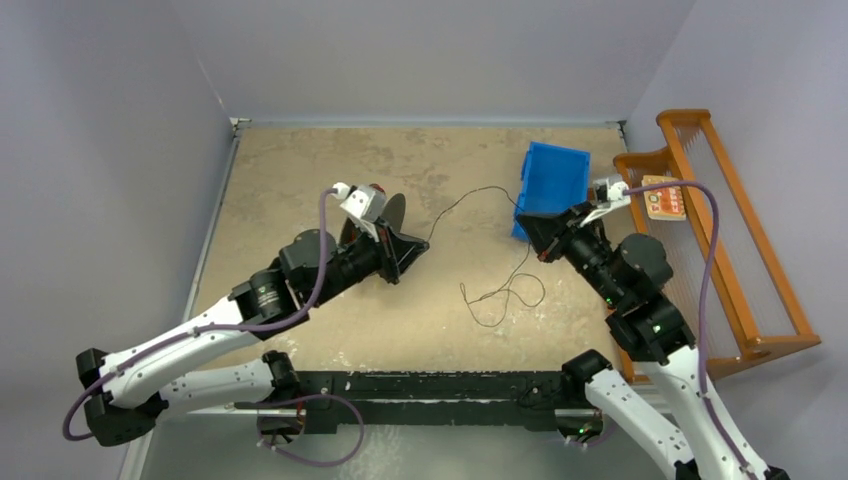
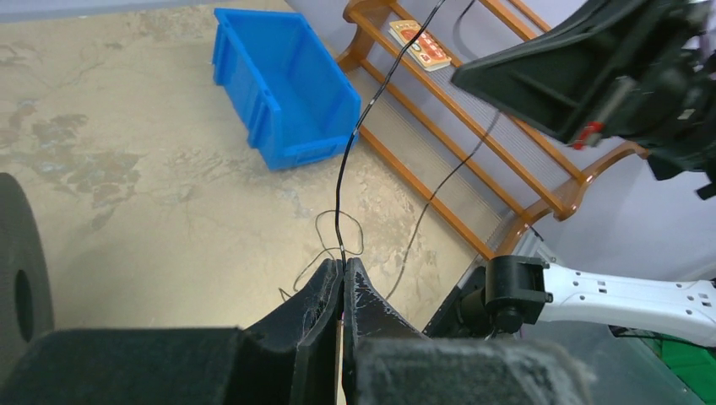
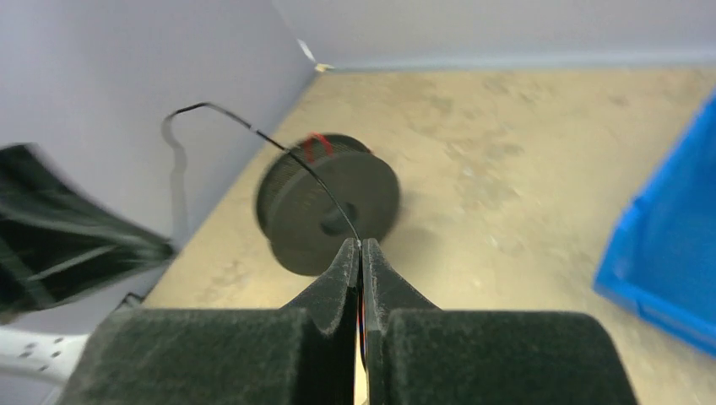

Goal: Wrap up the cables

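Note:
The cable [image 1: 484, 188] is a hair-thin black strand that arcs over the table between my two grippers, with loose loops [image 1: 503, 298] lying on the tabletop. My left gripper [image 1: 420, 247] is shut on one part of it; in the left wrist view the strand [image 2: 360, 125] rises from the closed tips [image 2: 344, 263]. My right gripper [image 1: 533, 232] is shut on the other part. In the right wrist view the strand [image 3: 253, 128] leads up and left from the tips [image 3: 360, 245], and red and blue strands show between the jaws. A black spool [image 3: 329, 202] stands behind the left gripper [image 1: 392, 208].
A blue bin [image 1: 553, 178] stands upright beside the right gripper. An orange wooden rack [image 1: 735, 260] leans along the table's right edge, with a small printed card [image 1: 663, 197] on it. Grey walls close in the left, back and right sides.

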`<action>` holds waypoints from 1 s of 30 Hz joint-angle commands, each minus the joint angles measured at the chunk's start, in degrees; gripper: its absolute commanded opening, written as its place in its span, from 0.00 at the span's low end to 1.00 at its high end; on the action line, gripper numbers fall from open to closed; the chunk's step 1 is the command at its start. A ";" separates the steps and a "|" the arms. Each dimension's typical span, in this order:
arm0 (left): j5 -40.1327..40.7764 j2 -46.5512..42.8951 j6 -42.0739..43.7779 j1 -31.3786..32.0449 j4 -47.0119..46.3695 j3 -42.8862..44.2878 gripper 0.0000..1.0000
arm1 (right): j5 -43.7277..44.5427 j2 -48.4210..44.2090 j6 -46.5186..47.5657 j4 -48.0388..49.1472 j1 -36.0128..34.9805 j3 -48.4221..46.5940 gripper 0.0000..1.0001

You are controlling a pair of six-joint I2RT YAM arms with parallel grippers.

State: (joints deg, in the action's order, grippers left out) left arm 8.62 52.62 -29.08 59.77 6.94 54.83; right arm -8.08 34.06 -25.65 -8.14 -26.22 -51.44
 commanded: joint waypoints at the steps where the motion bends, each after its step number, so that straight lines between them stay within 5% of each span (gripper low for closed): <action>1: 1.37 -5.82 3.13 0.08 3.58 0.63 0.00 | 11.06 0.27 -2.49 -3.94 0.00 3.54 0.00; 12: 3.61 -11.67 4.13 0.07 5.41 1.33 0.00 | 3.71 2.50 -0.34 2.70 -0.05 13.03 0.00; 23: -0.13 -11.31 2.90 0.03 -0.87 0.90 0.00 | -23.03 7.58 3.25 15.04 -0.03 21.05 0.00; 30: -4.24 -9.99 -1.17 0.00 -7.32 -0.30 0.00 | -29.83 10.58 4.17 19.86 -0.13 23.79 0.00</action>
State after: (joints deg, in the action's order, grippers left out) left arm 8.03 42.61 -27.24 59.77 7.40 54.70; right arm -31.29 43.46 -23.22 5.13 -26.24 -28.77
